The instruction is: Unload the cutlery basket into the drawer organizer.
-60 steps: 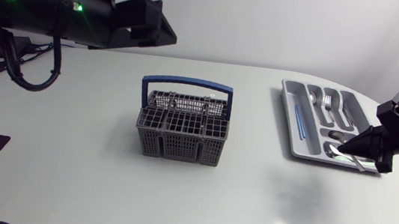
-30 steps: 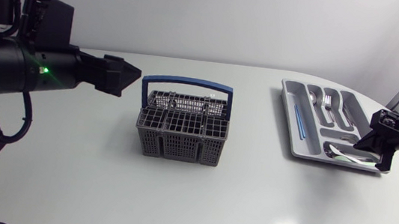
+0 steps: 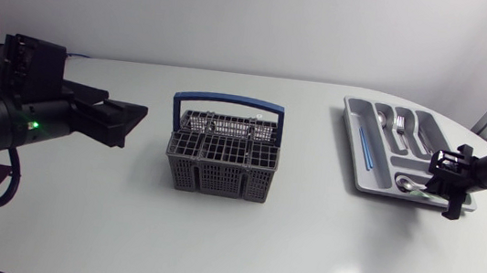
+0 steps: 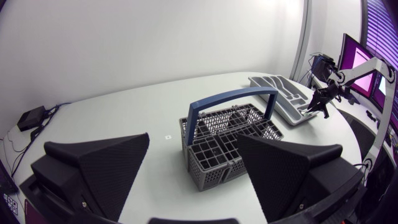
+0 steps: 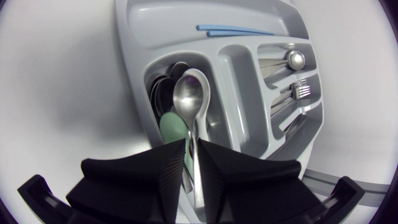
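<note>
White table (image 3: 239, 255) with grey cutlery basket (image 3: 220, 178) and, well apart, grey drawer organizer (image 3: 355, 135)

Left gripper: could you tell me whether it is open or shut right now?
Open: the left gripper has its fingers wide apart, touching nothing; the cutlery basket stands ahead.

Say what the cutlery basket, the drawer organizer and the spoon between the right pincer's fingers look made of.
The grey grid-walled cutlery basket with its blue arched handle looks like matte moulded plastic: thin, uniform lattice bars. The light grey drawer organizer is probably plastic too: soft sheen, rounded moulded compartments. The silver spoon in the right pincer is likely polished steel: mirror-bright bowl.
</note>
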Available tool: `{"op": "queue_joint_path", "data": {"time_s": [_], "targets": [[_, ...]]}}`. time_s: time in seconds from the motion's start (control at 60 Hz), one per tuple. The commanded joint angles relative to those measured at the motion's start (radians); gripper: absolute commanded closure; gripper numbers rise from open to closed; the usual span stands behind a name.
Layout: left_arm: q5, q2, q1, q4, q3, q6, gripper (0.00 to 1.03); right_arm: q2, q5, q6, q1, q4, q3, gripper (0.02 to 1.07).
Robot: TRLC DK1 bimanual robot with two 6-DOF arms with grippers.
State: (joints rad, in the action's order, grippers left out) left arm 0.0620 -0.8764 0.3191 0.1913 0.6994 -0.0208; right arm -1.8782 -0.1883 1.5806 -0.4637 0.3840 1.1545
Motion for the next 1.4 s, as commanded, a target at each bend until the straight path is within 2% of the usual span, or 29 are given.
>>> {"op": "queue_joint_path", "data": {"time_s": [0.0,0.1,0.133,0.15,0.167,0.183,0.6,0.8,1.1,1.283,1.383], "targets": [[-0.007,0.027,-0.017,-0.023,-0.034,-0.033,0.04,-0.018,0.026,0.035,0.007,-0.023,-0.033,0.63],[-0.01,0.042,-0.031,-0.026,-0.046,-0.039,0.04,-0.004,0.035,0.032,0.003,-0.023,-0.041,0.47],[-0.011,0.047,-0.032,-0.026,-0.049,-0.041,0.04,0.001,0.036,0.033,0.003,-0.022,-0.044,0.3],[-0.013,0.051,-0.035,-0.026,-0.051,-0.039,0.04,0.007,0.038,0.032,0.002,-0.017,-0.044,0.11],[-0.013,0.054,-0.035,-0.026,-0.052,-0.041,0.04,0.011,0.038,0.03,0.002,-0.016,-0.044,0.03],[-0.018,0.059,-0.037,-0.026,-0.055,-0.042,0.04,0.021,0.036,0.029,0.002,-0.016,-0.05,0.06],[-0.051,0.143,-0.058,-0.062,-0.147,-0.093,0.04,0.3,-0.103,-0.156,0.002,-0.01,-0.179,0.06],[-0.051,0.197,-0.087,-0.099,-0.199,-0.11,0.04,0.419,-0.157,-0.38,0.025,-0.013,-0.228,0.06],[-0.051,0.278,-0.176,-0.199,-0.296,-0.113,0.04,0.571,-0.142,-0.68,0.125,-0.094,-0.363,0.06],[-0.051,0.361,-0.198,-0.279,-0.373,-0.108,0.04,0.682,-0.088,-0.877,0.181,-0.143,-0.432,0.06],[-0.05,0.408,-0.212,-0.294,-0.407,-0.1,0.04,0.748,-0.063,-0.921,0.212,-0.148,-0.472,0.06]]}}
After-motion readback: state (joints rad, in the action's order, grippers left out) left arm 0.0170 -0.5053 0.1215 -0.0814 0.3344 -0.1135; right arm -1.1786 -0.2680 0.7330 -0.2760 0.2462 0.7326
